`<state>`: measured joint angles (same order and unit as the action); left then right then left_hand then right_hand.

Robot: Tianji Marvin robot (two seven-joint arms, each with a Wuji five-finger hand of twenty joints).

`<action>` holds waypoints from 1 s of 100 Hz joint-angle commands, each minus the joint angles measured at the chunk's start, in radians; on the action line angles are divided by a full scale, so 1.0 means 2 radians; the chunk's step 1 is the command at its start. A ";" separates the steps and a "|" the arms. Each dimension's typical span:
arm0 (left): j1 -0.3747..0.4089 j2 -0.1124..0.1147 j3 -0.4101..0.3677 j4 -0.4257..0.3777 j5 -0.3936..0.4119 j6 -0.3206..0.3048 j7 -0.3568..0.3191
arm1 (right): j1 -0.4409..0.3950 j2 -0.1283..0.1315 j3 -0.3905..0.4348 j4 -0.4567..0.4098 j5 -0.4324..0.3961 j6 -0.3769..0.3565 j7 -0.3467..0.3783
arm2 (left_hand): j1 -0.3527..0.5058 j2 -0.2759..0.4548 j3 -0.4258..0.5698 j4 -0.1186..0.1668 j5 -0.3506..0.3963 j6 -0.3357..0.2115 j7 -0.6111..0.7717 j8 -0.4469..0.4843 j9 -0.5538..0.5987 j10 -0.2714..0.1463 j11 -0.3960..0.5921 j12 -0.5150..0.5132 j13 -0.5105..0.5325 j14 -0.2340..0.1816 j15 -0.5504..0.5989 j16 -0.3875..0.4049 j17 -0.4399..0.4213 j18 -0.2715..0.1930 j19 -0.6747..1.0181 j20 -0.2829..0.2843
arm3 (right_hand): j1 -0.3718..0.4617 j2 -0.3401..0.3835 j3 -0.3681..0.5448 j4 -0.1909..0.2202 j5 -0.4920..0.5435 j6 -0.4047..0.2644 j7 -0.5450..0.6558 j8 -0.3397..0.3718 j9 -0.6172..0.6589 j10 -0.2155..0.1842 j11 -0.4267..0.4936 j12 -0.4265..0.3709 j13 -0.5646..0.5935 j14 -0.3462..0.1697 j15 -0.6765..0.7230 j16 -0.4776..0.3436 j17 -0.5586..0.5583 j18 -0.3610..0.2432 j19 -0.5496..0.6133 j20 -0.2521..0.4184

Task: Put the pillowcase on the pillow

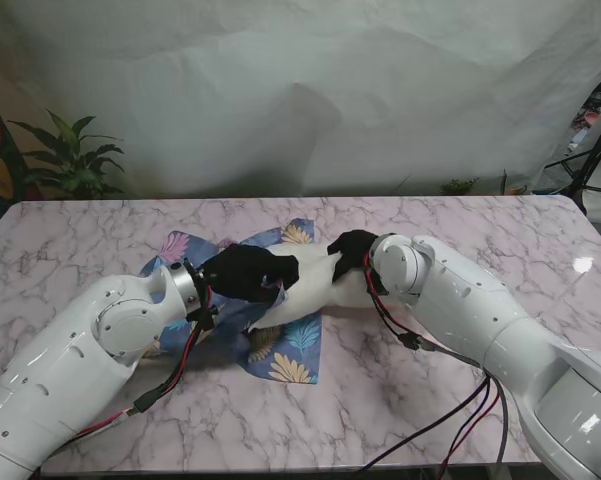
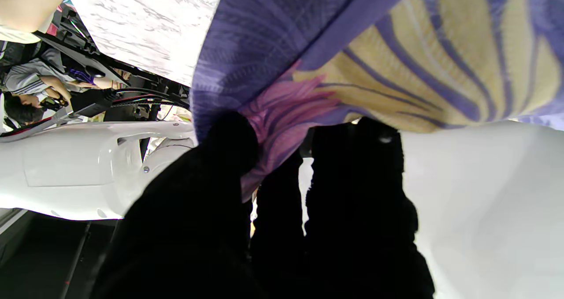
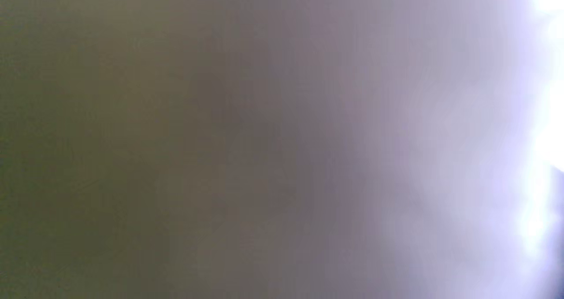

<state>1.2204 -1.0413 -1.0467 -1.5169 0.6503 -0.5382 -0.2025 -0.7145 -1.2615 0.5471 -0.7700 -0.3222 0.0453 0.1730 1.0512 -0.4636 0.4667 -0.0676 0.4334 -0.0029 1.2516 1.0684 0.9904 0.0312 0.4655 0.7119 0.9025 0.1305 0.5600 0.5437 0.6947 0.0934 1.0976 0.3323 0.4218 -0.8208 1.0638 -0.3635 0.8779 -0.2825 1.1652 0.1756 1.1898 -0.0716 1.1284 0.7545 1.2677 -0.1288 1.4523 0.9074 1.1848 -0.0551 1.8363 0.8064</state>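
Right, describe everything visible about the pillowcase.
The pillowcase is soft blue-purple fabric printed with yellow and pink flowers, lying crumpled on the marble table. The white pillow lies across it, seemingly partly inside. The left hand pinches its edge, as the left wrist view shows; the right hand rests at the pillow's far end.

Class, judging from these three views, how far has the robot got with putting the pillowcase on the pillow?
Done: little, since the white pillow lies mostly bare on the floral pillowcase. In hand: the left hand pinches the fabric edge; the right hand rests on the pillow, its grip unclear. Left: drawing the case over the pillow.
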 commanded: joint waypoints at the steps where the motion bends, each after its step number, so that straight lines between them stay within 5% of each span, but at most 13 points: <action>1: 0.003 -0.003 -0.002 -0.008 -0.007 0.005 -0.008 | 0.003 0.000 0.000 0.003 0.004 0.008 0.005 | -0.006 0.009 0.012 -0.007 0.008 0.008 0.021 -0.006 0.021 -0.003 0.015 0.008 0.013 0.019 0.016 0.008 -0.008 -0.008 0.022 0.008 | 0.012 0.061 0.035 0.024 0.052 0.042 0.027 0.009 0.064 0.040 0.030 0.009 0.029 -0.068 0.090 0.010 0.035 -0.265 0.087 0.007; 31: 0.030 0.003 -0.017 -0.037 -0.060 -0.003 -0.043 | 0.015 -0.010 -0.003 0.035 0.024 0.020 0.018 | -0.008 0.005 0.015 -0.007 0.012 0.005 0.024 -0.013 0.022 -0.006 0.017 0.007 0.013 0.016 0.017 0.010 -0.010 -0.010 0.024 0.010 | 0.015 0.061 0.036 0.025 0.055 0.047 0.023 0.009 0.069 0.040 0.029 0.011 0.029 -0.065 0.093 0.012 0.035 -0.262 0.091 0.007; 67: 0.044 0.013 -0.033 -0.062 -0.094 -0.007 -0.088 | 0.014 -0.006 -0.002 0.031 0.018 0.031 0.018 | -0.024 0.001 0.014 -0.014 0.018 -0.013 0.023 -0.021 0.027 -0.011 0.016 0.007 0.014 0.011 0.020 0.017 -0.020 -0.016 0.033 0.017 | 0.017 0.060 0.036 0.025 0.056 0.051 0.021 0.008 0.072 0.039 0.029 0.012 0.029 -0.063 0.095 0.013 0.035 -0.260 0.094 0.007; 89: 0.033 0.004 -0.013 -0.055 -0.058 0.001 -0.049 | 0.017 -0.012 -0.004 0.037 0.025 0.031 0.018 | -0.053 -0.005 0.040 -0.027 0.017 -0.005 0.031 -0.032 0.035 -0.006 0.034 0.019 0.025 0.013 0.036 0.032 -0.013 -0.010 0.051 0.027 | 0.017 0.060 0.036 0.026 0.058 0.052 0.020 0.008 0.075 0.038 0.029 0.013 0.029 -0.063 0.096 0.013 0.035 -0.260 0.095 0.007; 100: 0.020 -0.002 0.006 -0.045 -0.030 0.019 -0.023 | 0.017 -0.013 -0.006 0.037 0.026 0.026 0.017 | -0.062 0.011 0.028 -0.029 0.018 0.003 0.035 -0.033 0.021 -0.002 0.102 -0.006 0.033 0.021 0.062 0.050 -0.004 -0.006 0.077 0.034 | 0.017 0.060 0.037 0.026 0.058 0.053 0.020 0.008 0.075 0.038 0.029 0.013 0.029 -0.063 0.097 0.013 0.035 -0.260 0.096 0.007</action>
<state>1.2831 -1.0215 -1.0560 -1.6197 0.5722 -0.5347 -0.2413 -0.6791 -1.2861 0.5381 -0.7013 -0.2693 0.0991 0.2072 0.9678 -0.4656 0.5386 -0.0855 0.4562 -0.0072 1.2725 1.0076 1.0144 0.0475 0.5738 0.7236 0.9285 0.1359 0.6336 0.6167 0.6743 0.1057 1.1993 0.3734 0.4222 -0.8213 1.0644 -0.3633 0.8928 -0.2802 1.1641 0.1752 1.2078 -0.0746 1.1284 0.7607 1.2843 -0.1446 1.4998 0.9183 1.1964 -0.0631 1.8454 0.8106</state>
